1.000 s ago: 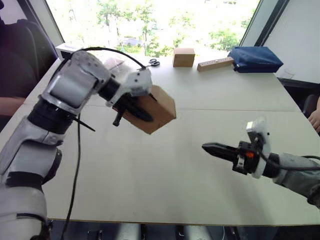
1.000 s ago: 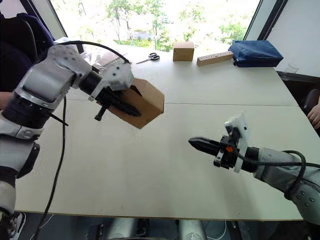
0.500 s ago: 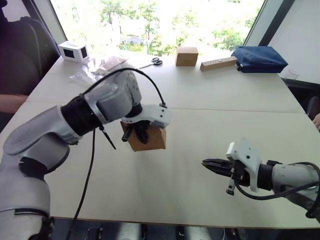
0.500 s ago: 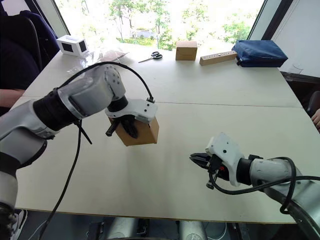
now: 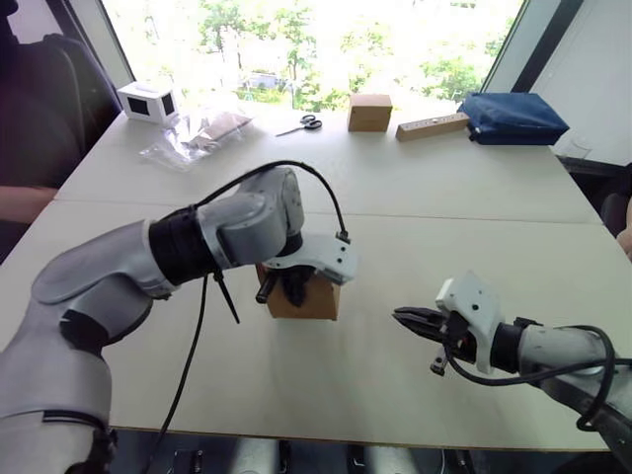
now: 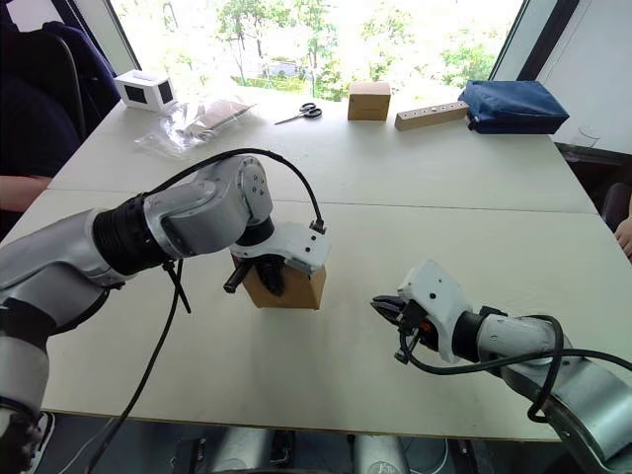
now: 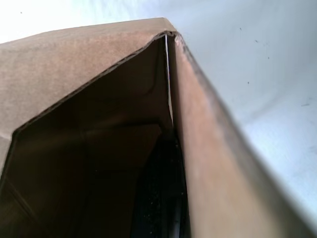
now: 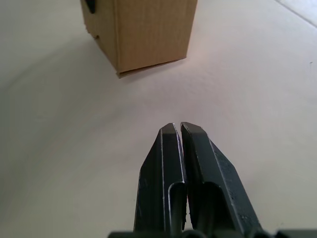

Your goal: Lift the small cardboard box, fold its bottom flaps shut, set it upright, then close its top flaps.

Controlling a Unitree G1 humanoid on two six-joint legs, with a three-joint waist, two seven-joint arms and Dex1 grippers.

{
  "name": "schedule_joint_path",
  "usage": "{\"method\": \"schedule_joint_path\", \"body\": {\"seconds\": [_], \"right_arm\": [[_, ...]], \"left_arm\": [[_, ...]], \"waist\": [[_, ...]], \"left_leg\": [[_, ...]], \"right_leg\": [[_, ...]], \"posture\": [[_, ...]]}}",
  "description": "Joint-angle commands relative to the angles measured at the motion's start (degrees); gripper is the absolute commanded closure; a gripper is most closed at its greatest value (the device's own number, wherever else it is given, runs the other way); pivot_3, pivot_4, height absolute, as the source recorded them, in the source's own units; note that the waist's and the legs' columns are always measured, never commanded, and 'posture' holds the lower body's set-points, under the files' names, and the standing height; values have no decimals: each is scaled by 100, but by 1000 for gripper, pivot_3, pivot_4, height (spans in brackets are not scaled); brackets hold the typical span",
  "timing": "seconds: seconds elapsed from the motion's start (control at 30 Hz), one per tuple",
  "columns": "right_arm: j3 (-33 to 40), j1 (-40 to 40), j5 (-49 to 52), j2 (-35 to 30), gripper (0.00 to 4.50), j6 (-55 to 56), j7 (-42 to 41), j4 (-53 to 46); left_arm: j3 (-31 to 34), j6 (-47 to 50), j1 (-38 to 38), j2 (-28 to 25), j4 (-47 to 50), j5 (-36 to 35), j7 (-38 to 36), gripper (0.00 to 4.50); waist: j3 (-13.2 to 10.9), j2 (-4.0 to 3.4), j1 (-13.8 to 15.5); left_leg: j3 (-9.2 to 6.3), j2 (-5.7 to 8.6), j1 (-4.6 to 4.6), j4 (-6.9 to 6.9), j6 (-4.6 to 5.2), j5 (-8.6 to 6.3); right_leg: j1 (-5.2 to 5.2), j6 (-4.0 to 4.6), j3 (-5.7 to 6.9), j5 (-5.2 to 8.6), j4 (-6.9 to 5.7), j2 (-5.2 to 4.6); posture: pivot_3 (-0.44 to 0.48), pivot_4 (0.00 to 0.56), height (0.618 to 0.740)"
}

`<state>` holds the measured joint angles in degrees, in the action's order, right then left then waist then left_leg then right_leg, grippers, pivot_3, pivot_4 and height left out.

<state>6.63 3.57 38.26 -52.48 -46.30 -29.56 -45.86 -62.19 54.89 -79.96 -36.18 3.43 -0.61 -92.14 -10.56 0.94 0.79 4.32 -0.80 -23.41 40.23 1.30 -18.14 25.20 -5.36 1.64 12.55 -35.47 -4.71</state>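
Now the small cardboard box [image 5: 304, 293] stands upright on the table [image 5: 395, 197], left gripper [image 5: 281, 286] clamped on its wall.
Right gripper [image 8: 178, 130], fingers together, hovers well apart, pointing at it.

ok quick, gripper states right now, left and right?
Left gripper: shut on the small cardboard box, which sits on the table.
Right gripper: shut, holding nothing, pointing toward the box.
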Motion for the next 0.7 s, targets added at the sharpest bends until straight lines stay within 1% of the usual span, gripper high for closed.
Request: {"method": "schedule_joint_path", "body": {"seconds": [0.03, 0.07, 0.17, 0.2, 0.23, 0.27, 0.37, 0.43, 0.53, 0.63, 0.7], "right_arm": [[-75, -92, -139, 109, 4500, 88, -32, -28], [-95, -114, -163, 126, 4500, 86, -37, -15], [-116, -187, -203, 155, 4500, 66, -86, 25], [-115, -213, -208, 161, 4500, 57, -108, 39], [-109, -243, -216, 159, 4500, 51, -136, 67], [-99, -275, -219, 149, 4500, 51, -180, 101], [-85, -357, -235, 115, 4500, 54, -318, 209], [-113, -424, -238, 100, 4500, 54, -415, 275], [-169, -550, -274, 118, 4500, 76, -534, 394], [-197, -674, -317, 160, 4500, 120, -623, 506], [-199, -725, -349, 197, 4500, 168, -677, 553]], "left_arm": [[127, 224, -71, 39, 99, 113, 49, 3418], [140, 287, -83, 49, 115, 103, 44, 2957], [189, 519, -163, 98, 136, 31, 35, 1843], [211, 605, -196, 119, 136, 3, 38, 1602], [251, 688, -238, 136, 147, -55, 12, 1101], [288, 816, -313, 138, 171, -177, -11, 834], [477, 1060, -499, 108, 239, -582, -36, 834], [558, 1062, -535, 46, 273, -690, -36, 834], [556, 910, -432, -74, 303, -633, -10, 834], [533, 769, -310, -86, 242, -457, 236, 834], [583, 461, -215, -105, 267, -314, 410, 834]], "waist": [[0, 0, -4], [0, 0, -4], [0, 0, -4], [0, 0, -5], [0, 0, -5], [0, 0, -5], [0, 0, -2], [0, 0, -5], [2, -3, -7], [1, -3, -8], [2, -3, -6]], "left_leg": [[0, 0, 0, 0, 0, 0], [0, 0, 0, 0, 0, 0], [0, 0, 1, 0, 0, 0], [0, 0, 1, 0, 0, 1], [0, 0, 1, 1, -1, 1], [0, 0, 1, 1, -1, 1], [-1, -1, 1, 0, 0, 1], [-2, -1, 1, 0, 0, 1], [-1, -1, 3, 1, -1, 1], [-1, 0, 4, 1, -1, 1], [-1, 0, 4, 1, -1, 1]], "right_leg": [[0, -1, 0, -1, 0, 0], [0, -2, 0, -1, 0, 1], [1, -2, 0, -1, -4, 1], [1, -2, 0, -1, -4, 1], [1, -2, 0, -1, -5, 1], [1, -2, 0, -1, -5, 1], [1, -3, 0, -1, -4, 1], [1, -3, 0, -1, -4, 1], [0, -3, -1, -1, -6, 1], [1, -3, -1, -2, -11, 2], [1, -4, -1, -2, -12, 2]], "posture": [[0, 150, 740], [0, 150, 740], [0, 150, 740], [0, 150, 740], [0, 150, 740], [0, 150, 740], [0, 150, 740], [0, 150, 740], [0, 150, 740], [0, 150, 740], [0, 150, 740]]}}
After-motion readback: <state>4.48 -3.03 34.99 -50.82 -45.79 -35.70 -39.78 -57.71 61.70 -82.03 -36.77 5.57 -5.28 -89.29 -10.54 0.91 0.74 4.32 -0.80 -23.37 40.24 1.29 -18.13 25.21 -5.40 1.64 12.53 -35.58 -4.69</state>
